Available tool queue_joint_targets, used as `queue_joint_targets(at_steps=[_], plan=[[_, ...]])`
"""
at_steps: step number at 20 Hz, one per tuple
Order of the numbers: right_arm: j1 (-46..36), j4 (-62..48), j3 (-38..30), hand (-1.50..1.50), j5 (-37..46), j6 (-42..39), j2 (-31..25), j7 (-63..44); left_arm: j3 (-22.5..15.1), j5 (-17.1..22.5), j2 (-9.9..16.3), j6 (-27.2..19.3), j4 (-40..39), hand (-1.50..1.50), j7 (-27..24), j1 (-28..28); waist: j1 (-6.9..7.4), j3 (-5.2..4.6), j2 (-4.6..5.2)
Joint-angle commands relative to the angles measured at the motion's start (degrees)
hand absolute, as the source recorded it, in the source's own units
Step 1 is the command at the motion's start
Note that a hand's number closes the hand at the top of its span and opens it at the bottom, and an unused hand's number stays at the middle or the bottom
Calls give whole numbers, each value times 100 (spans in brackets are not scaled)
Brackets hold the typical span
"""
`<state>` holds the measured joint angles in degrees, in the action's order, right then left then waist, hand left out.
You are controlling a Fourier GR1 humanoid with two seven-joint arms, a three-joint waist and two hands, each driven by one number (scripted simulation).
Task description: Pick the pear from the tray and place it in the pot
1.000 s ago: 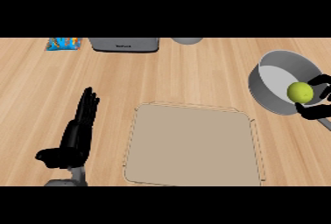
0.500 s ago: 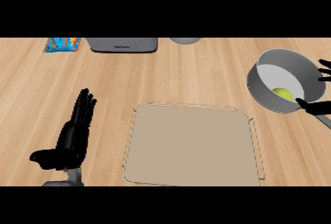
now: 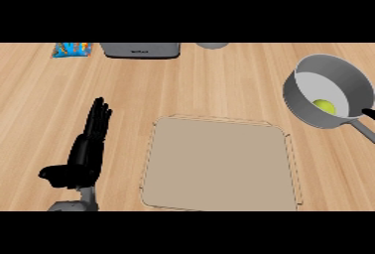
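Observation:
The yellow-green pear (image 3: 324, 106) lies inside the grey pot (image 3: 306, 105) at the right edge of the head view. The beige tray (image 3: 219, 168) sits in the middle of the counter with nothing on it. My left hand (image 3: 82, 155) rests left of the tray, fingers straight and pointing away from me. Of my right hand only a black tip (image 3: 369, 112) shows at the right edge, beside the pot's handle (image 3: 361, 130); it touches neither the pear nor the pot's bowl.
A dark grey appliance (image 3: 140, 49) stands at the back, with a blue packet (image 3: 72, 49) to its left. A grey round object (image 3: 212, 45) is cut off at the back edge.
My right hand has let go of the pear and drawn back to the right, almost out of view. The pear now lies in the pot. The left hand stayed put.

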<state>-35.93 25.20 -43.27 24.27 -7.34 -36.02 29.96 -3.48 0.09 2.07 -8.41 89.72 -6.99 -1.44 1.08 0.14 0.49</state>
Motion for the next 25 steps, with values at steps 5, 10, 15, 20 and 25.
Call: queue_joint_targets(at_steps=[5, 10, 15, 20, 25], plan=[[140, -941, -450, -150, -473, -377, -817, 892, 174, 171, 78, 214, -223, 0, -394, 133, 50, 8, 26], [259, -1235, -502, -150, -547, -662, -1226, 1087, -249, -161, -118, -34, 172, 0, 85, 115, 82, 17, 27], [625, -1336, -587, -150, -591, -711, -1407, 1550, -147, -58, -144, 39, -67, 0, -202, 64, 90, 29, 59], [587, -1553, -911, -150, -926, -685, -1552, 1330, -28, -12, 20, 110, -20, 0, 2, 10, 92, 30, 49], [509, -1573, -1040, -150, -1034, -561, -1828, 1086, 27, 77, 65, 120, 272, 0, 238, -107, 174, 42, 66]])
